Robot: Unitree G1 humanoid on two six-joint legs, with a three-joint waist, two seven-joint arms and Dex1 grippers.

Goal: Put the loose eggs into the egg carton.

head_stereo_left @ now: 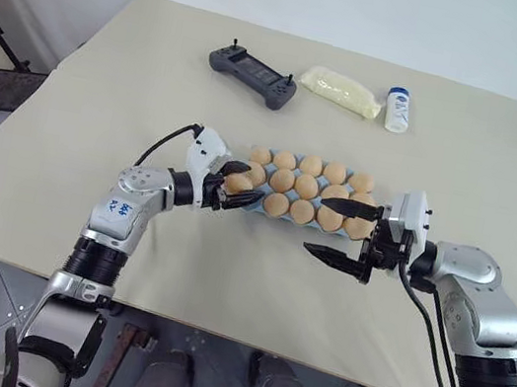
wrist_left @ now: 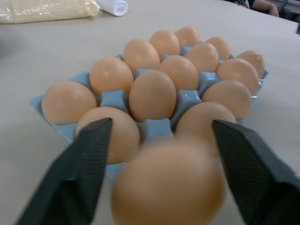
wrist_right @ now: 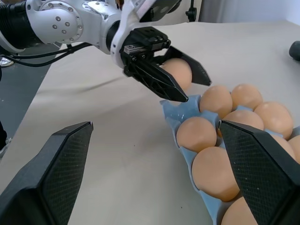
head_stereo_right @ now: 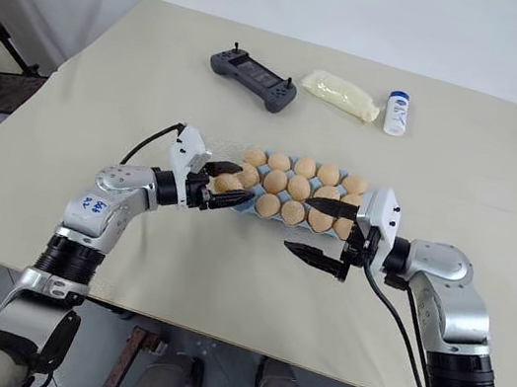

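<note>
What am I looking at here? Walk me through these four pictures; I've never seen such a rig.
This is a humanoid robot with two arms, each ending in a two-fingered gripper. Two pictures come from cameras in its head, looking down over a table. The other two come from a camera on each wrist, looking along that gripper.

On the table is a blue egg carton nearly full of eggs. Behind it lie a gamepad, a pale bag and a small white bottle.

The left gripper has one egg at the carton's end, gripped or just released, I cannot tell. The right gripper is open and empty.
</note>
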